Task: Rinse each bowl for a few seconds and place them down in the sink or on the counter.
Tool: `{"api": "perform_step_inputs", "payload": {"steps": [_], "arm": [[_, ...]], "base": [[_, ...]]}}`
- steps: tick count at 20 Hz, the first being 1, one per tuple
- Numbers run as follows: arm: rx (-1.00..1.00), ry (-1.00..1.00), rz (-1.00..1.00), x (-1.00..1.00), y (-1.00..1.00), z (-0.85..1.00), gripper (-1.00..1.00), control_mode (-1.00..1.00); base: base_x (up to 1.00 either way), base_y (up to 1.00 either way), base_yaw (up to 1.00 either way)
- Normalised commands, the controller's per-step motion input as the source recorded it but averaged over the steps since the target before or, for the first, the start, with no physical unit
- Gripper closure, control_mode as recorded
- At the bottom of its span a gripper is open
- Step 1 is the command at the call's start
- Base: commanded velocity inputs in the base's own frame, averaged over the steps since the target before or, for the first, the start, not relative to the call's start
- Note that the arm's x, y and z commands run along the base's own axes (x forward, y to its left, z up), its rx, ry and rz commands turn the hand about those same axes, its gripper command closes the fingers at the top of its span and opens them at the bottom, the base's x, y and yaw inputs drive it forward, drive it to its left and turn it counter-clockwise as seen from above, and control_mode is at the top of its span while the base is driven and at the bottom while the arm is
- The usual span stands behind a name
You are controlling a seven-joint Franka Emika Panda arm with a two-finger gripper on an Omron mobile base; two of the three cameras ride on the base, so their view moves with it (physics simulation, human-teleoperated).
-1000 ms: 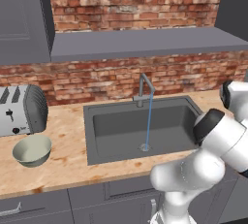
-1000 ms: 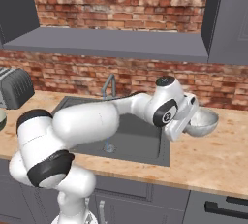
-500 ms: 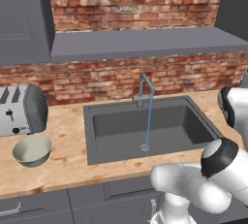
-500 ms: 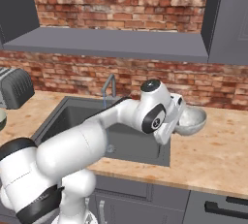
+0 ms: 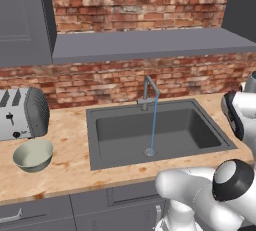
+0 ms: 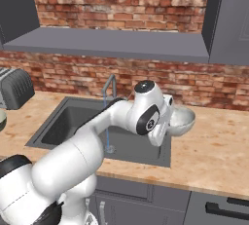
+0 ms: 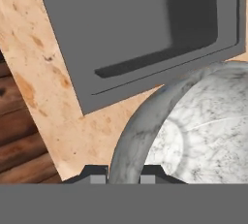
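A: What's nearest the hand camera?

B: The gripper (image 7: 124,172). Its 2 dark fingertips straddle the rim of the grey-white speckled bowl (image 7: 193,131), 1 inside the wall and 1 outside, so the jaws are clamped on that rim.

A: And where is that bowl in the room?

B: In the right base view the speckled bowl (image 6: 181,120) sits at the end of the arm, raised above the counter (image 6: 214,146) just off the right end of the sink (image 6: 68,121). From the hand camera the sink's corner (image 7: 145,34) lies past the bowl, with tan wood-grain counter (image 7: 43,63) between.

A: Is it touching the counter?

B: I cannot tell for certain; it looks lifted clear.

A: The other bowl?

B: The cream bowl (image 5: 33,155), grey-green outside, stands upright on the counter (image 5: 70,150) well to the left of the sink (image 5: 155,130), just in front of the toaster (image 5: 22,113).

A: Further back?

B: The thin tap (image 5: 150,92) at the sink's rear edge runs 1 narrow blue stream of water (image 5: 152,125) down to the drain (image 5: 149,152). Behind it are the brick wall (image 5: 130,77) and a grey shelf (image 5: 145,45).
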Motion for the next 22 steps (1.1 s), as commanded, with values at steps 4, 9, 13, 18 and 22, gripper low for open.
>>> {"api": "perform_step_inputs", "payload": {"steps": [4,9,13,18,22], "arm": [[0.07,0.14,0.15,0.0,0.19,0.16,1.0,-1.0],[0.07,0.12,0.15,0.0,0.24,0.07,1.0,-1.0],[0.01,0.05,0.14,0.0,0.3,0.01,1.0,-1.0],[0.0,0.0,0.12,-0.01,0.32,0.0,1.0,-1.0],[0.0,0.0,0.12,0.0,0.34,-0.05,1.0,-1.0]], "base": [[0.0,0.0,0.0],[0.0,0.0,0.0],[0.0,0.0,0.0],[0.0,0.0,0.0],[0.0,0.0,0.0]]}}
